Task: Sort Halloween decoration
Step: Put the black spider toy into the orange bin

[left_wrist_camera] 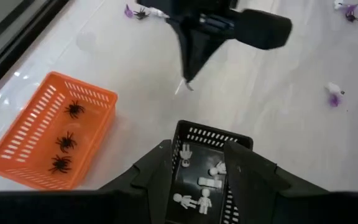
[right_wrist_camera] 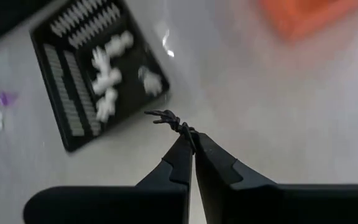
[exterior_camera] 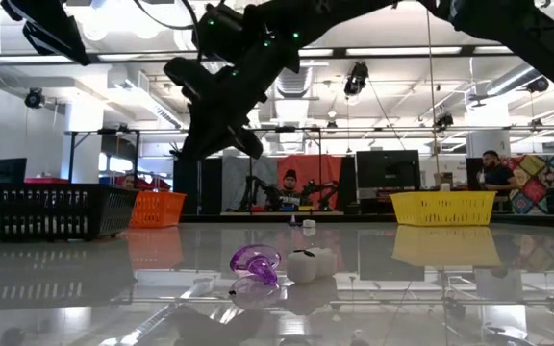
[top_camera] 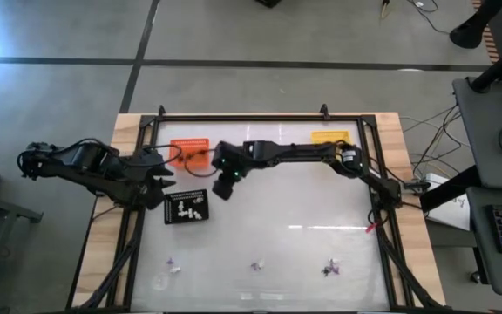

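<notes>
My right gripper (right_wrist_camera: 191, 144) is shut on a tiny black spider (right_wrist_camera: 169, 120) and hovers above the table between the black tray (top_camera: 186, 208) and the orange tray (top_camera: 190, 154). The black tray (right_wrist_camera: 98, 68) holds several white figures; the orange tray (left_wrist_camera: 48, 134) holds three black spiders. My left gripper (left_wrist_camera: 201, 171) is open and hangs over the black tray's far-left side, touching nothing. Purple and white trinkets (top_camera: 256, 264) lie loose on the near part of the table, and some (exterior_camera: 255, 261) show in the low view. My right gripper pinches the black spider between the very tips of its two fingers (right_wrist_camera: 182, 149). The part of the spider held (right_wrist_camera: 185, 134) is at one end; its legs stick out beyond the tips. The fingers slant down from above, and the spider is lifted clear of the table.
A yellow tray (top_camera: 329, 137) stands at the far edge, right of the orange one. More loose trinkets lie near the table's near edge (top_camera: 172, 264) (top_camera: 330, 268). A black frame rail (top_camera: 260, 116) runs around the tabletop. People sit in the room beyond the table (exterior_camera: 289, 187).
</notes>
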